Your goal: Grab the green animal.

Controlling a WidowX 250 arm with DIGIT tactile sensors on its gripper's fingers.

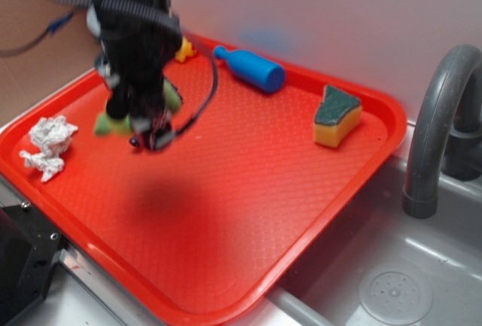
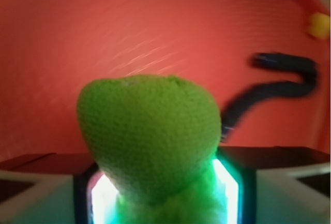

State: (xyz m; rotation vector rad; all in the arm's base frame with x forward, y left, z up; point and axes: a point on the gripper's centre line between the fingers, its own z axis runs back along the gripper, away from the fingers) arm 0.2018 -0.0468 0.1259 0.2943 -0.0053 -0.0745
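The green animal [image 2: 150,131] fills the middle of the wrist view, its smooth rounded head sticking out from between the jaws and its fuzzy body squeezed between the two lit pads. My gripper [image 2: 163,195] is shut on it. In the exterior view the black gripper [image 1: 143,119] hangs over the left part of the red tray [image 1: 248,213], with bits of the green animal [image 1: 109,124] showing on either side of the fingers. A shadow lies on the tray below and to the right, so the toy appears held above the surface.
On the tray lie crumpled white paper [image 1: 49,145] at the left, a yellow duck [image 1: 184,50] and a blue bottle-shaped toy [image 1: 252,68] at the back, and a yellow-green sponge [image 1: 336,117] at the right. A dark blue worm [image 2: 274,79] curves nearby. A grey faucet [image 1: 437,130] and sink [image 1: 392,288] stand right of the tray.
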